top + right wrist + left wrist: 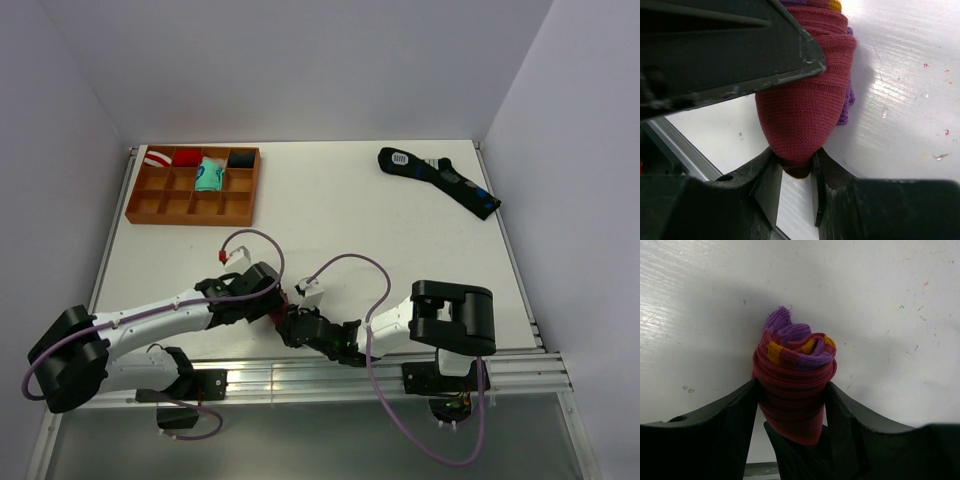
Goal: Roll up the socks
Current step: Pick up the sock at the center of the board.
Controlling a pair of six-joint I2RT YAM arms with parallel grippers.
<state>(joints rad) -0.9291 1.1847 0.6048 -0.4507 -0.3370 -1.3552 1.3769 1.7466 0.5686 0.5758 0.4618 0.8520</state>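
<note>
Desk [340, 215] mid-field open; tray [193, 185] far-left, black sock [440, 180] far-right; near edge blocked by left arm [150, 318] and right arm [395, 330] meeting at maroon sock [792, 385].

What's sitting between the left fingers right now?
The rolled maroon sock, its purple cuff end poking out, touching both left fingers. The left wrist view shows it plainly.

The socks [792, 385] are soft ribbed knit cloth, matt. The white bench [880, 300] looks smooth, faintly glossy, scuffed. The tray [150, 205] looks wooden.
</note>
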